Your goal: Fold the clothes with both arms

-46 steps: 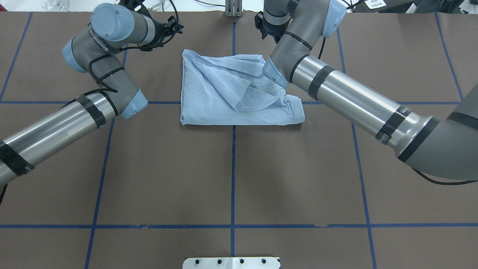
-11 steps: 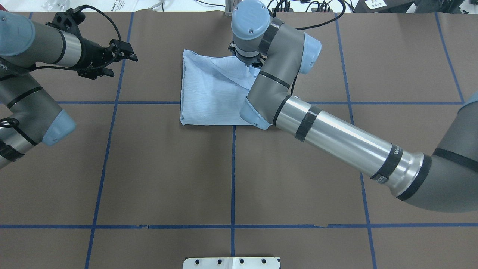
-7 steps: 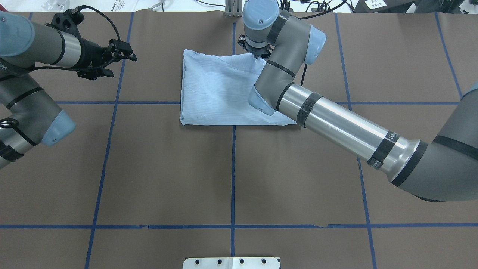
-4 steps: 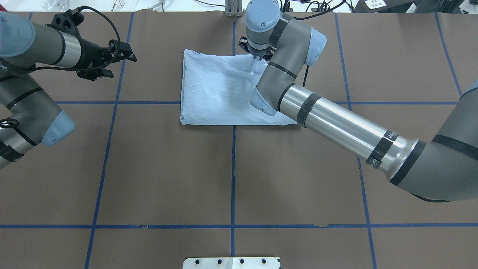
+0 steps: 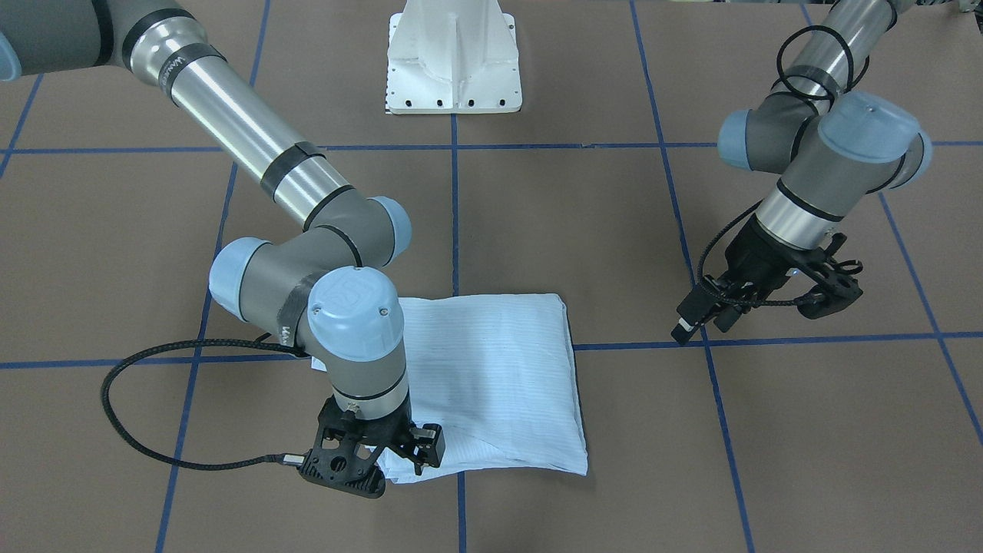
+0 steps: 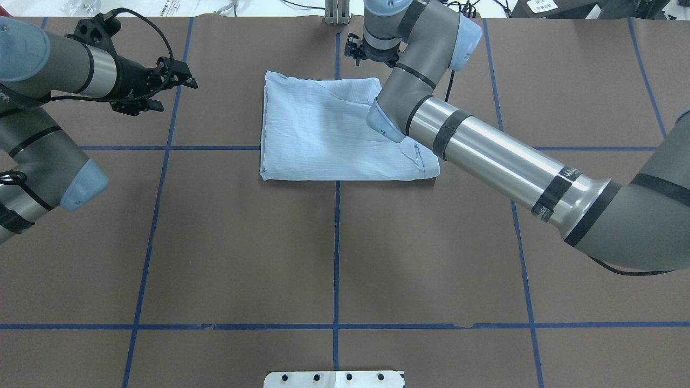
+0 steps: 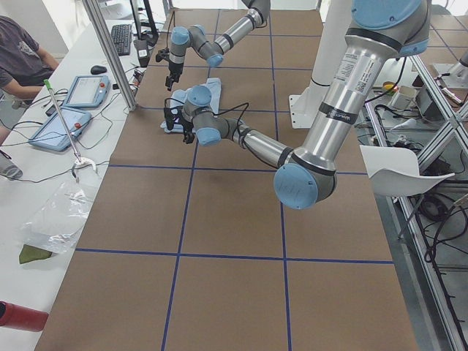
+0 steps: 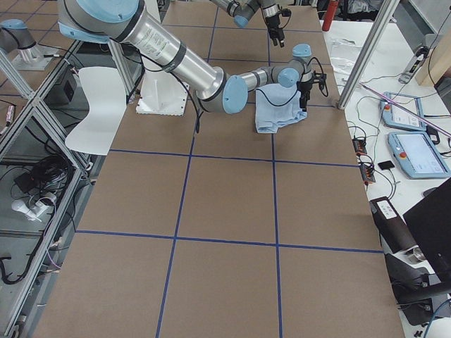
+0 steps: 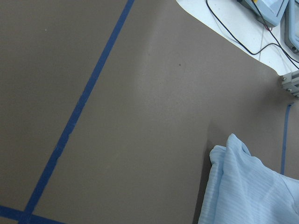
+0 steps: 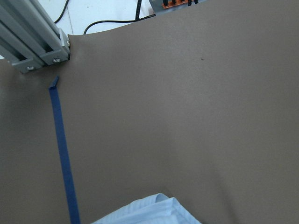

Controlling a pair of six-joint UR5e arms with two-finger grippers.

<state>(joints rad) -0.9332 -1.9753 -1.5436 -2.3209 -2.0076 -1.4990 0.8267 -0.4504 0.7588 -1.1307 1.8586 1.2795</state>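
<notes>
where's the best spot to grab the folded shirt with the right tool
Probably the far right corner of the shirt, just beside the right tool: the shirt lies flat, and there its layers end in a free edge. Come down from outside that edge.

Right gripper (image 5: 347,475) pointing down, left gripper (image 5: 833,296) angled aside (jaws unclear)

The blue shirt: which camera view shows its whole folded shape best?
The overhead exterior view: the shirt lies almost fully visible, only one corner under the right arm. The front-facing view hides one side behind that arm; side views show it small; wrist views show only corners.
</notes>
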